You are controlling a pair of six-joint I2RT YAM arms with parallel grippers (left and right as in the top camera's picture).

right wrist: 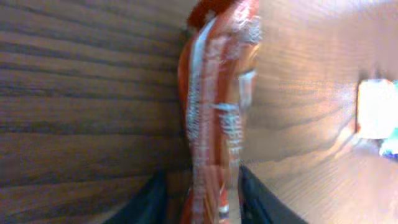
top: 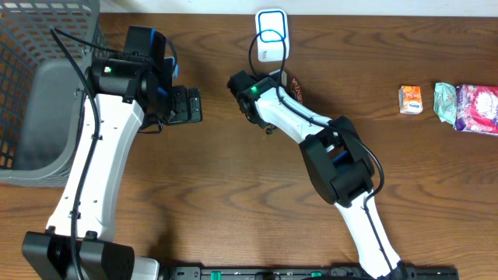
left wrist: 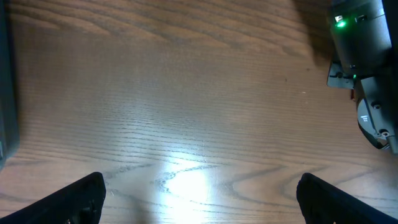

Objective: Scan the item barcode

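A red plastic-wrapped packet (right wrist: 214,112) stands on edge on the wooden table, filling the middle of the right wrist view. My right gripper (right wrist: 202,199) straddles its near end, both fingers standing slightly off it, so it is open. From overhead only a red sliver of the packet (top: 295,90) shows beside the right arm's wrist (top: 249,92). Just behind it at the table's far edge is the white scanner (top: 271,35) with a blue ring. My left gripper (top: 187,105) hovers wide open over bare wood, nothing between its fingers (left wrist: 81,199).
A grey mesh basket (top: 31,93) takes up the far left. At the right sit a small orange carton (top: 411,99), a green pack (top: 444,101) and a pink pack (top: 476,109). The right arm's black cable (top: 253,48) loops over the scanner.
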